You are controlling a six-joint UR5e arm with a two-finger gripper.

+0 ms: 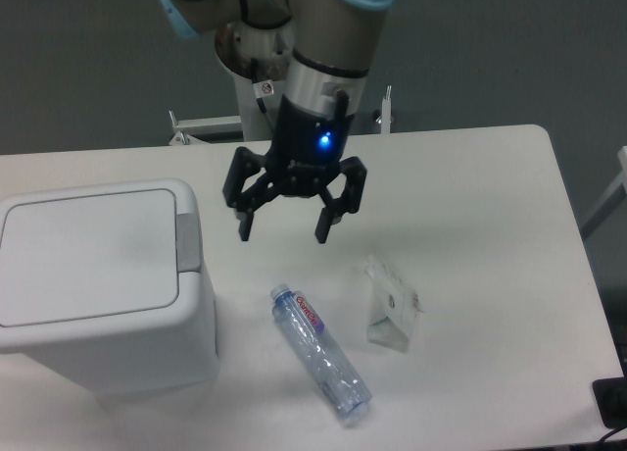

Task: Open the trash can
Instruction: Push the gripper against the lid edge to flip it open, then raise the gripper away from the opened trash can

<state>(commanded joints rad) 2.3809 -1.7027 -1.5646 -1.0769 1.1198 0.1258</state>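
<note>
The trash can (93, 284) is a large white boxy bin at the table's left, its flat lid (86, 255) lying closed with a grey push-button strip (188, 241) along the right edge. My gripper (283, 230) hangs open above the table, a short way right of the strip and a little higher than it, touching nothing. Nothing sits between its black fingers, and a blue light glows on its body.
A clear plastic water bottle (320, 351) lies on its side just below the gripper. A crumpled transparent wrapper (392, 304) rests to the right of it. The robot base (265, 69) stands behind the table's far edge.
</note>
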